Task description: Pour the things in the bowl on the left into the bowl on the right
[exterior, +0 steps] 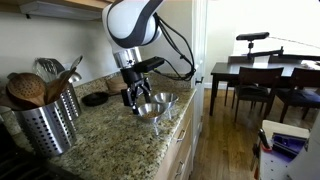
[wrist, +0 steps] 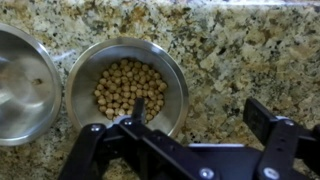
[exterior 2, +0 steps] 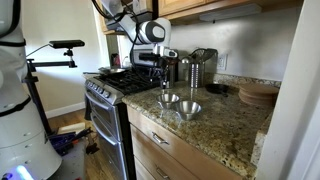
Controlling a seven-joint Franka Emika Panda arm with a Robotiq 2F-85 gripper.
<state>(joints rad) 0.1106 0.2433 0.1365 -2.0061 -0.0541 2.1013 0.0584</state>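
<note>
**Speckled Stone, Silver Steel**

The polished granite countertop (wrist: 250,50) was mottled tan, cream and brown, with black flecks. The filled round stainless-steel bowl (wrist: 172,105) gleamed silver-grey around its pale beige chickpeas (wrist: 125,88). The empty round stainless-steel bowl (wrist: 20,90) showed the same silver-grey. The two-fingered robot gripper (exterior: 133,98) was black, and the rounded robot arm (exterior: 135,20) was white with black.
</note>
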